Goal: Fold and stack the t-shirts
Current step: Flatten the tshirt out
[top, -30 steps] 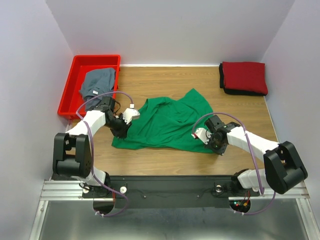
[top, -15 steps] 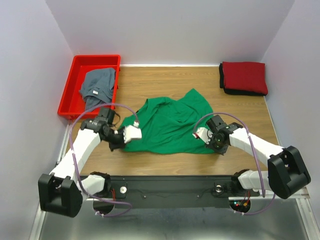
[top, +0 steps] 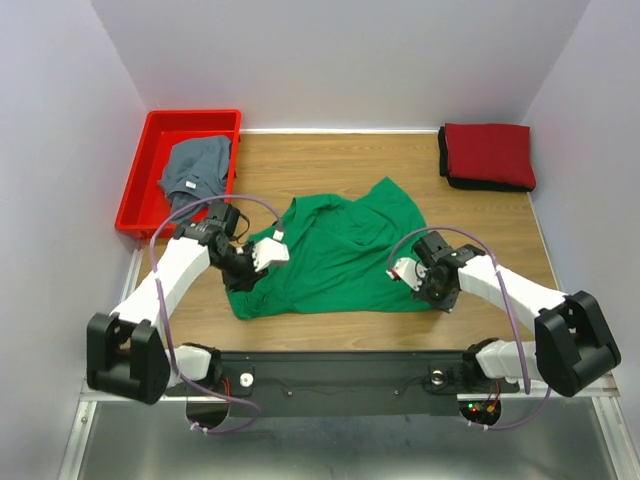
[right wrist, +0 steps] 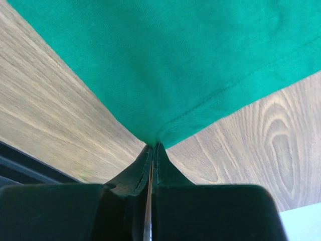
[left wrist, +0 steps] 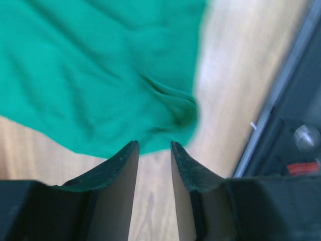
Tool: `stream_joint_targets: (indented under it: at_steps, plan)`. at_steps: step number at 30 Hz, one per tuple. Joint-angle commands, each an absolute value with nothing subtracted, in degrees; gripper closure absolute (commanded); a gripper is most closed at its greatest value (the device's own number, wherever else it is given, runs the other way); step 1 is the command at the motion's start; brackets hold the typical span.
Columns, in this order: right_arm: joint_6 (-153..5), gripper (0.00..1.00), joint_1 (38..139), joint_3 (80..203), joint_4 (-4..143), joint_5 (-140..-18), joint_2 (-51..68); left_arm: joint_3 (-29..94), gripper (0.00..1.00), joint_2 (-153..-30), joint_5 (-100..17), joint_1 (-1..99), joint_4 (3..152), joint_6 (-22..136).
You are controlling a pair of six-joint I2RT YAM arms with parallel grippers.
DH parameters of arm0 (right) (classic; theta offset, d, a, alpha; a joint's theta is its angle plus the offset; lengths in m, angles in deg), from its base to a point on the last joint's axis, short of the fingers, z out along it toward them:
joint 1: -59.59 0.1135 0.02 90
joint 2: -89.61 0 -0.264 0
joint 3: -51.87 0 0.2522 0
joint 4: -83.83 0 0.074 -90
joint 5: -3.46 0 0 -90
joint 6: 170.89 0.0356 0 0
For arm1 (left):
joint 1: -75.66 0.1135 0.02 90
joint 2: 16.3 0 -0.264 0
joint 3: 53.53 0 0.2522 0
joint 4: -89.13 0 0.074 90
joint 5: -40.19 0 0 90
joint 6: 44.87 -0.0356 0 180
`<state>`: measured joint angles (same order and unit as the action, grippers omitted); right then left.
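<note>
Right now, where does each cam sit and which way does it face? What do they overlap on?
Top external: fixed above and behind the arms, looking down at the table; shows left arm, right arm, the whole green t-shirt.
Left wrist: on the left arm, looking down past the open left gripper at the shirt's edge, wood and the base rail.
Right wrist: on the right arm, looking down at the right gripper pinching the shirt's hem.
Shared: all three see the green t-shirt and the table.
</note>
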<state>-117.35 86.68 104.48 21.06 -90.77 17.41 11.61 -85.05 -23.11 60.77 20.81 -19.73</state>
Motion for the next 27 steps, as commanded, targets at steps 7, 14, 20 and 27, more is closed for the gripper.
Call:
stream_joint_targets:
  at_steps: [7,14,20,27]
  plan:
    - [-116.8,0.99,86.2,107.1,26.1,-90.4,9.9,15.2,0.68,-103.7,-23.7,61.6,43.0,-1.8]
    - [-117.9,0.99,83.2,110.4,28.8,-88.5,3.6,23.5,0.71,-116.4,-25.4,62.4,46.7,1.4]
    - [-119.6,0.99,81.6,115.3,28.8,-87.8,0.8,32.1,0.72,-123.0,-25.7,63.4,46.3,2.2]
    - [-121.2,0.99,81.6,114.6,23.9,-86.8,7.1,31.3,0.58,-113.1,-18.3,64.2,36.0,-5.5]
